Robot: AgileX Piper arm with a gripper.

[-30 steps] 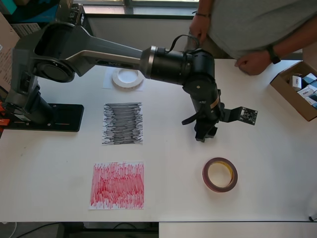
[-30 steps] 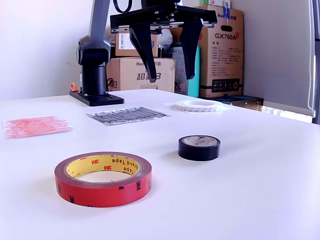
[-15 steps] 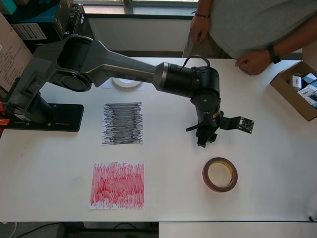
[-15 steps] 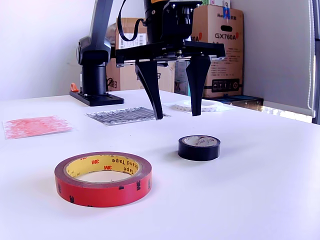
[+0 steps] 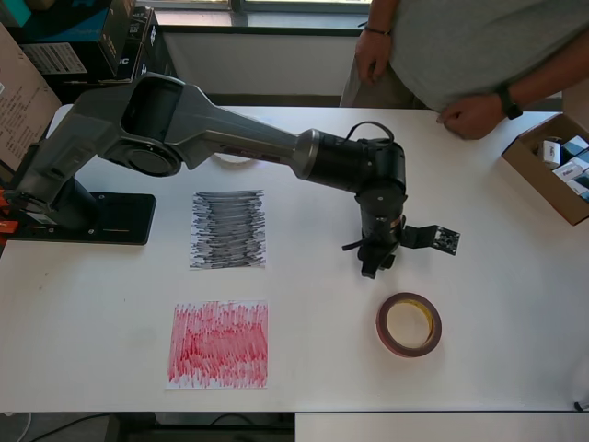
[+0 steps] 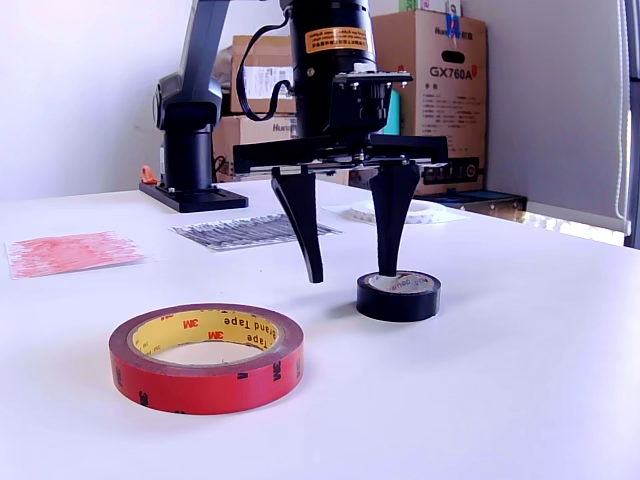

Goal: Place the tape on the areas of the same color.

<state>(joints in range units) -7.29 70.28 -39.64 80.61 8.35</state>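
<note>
Exterior view: our gripper [image 6: 352, 262] hangs spread at frame centre, 1 finger [image 6: 391, 225] apparently inside the black roll [image 6: 398, 296], likely to pinch its wall; black patch [image 6: 255, 229] behind

White table [image 5: 515, 304] seen under bright, even light. Stacked cardboard boxes [image 6: 440, 95] are set against a plain pale wall [image 6: 80, 90] behind it. An open cardboard box [image 5: 550, 168] is placed at the overhead view's right edge. A person [image 5: 479, 51] is stood at the far side.
</note>
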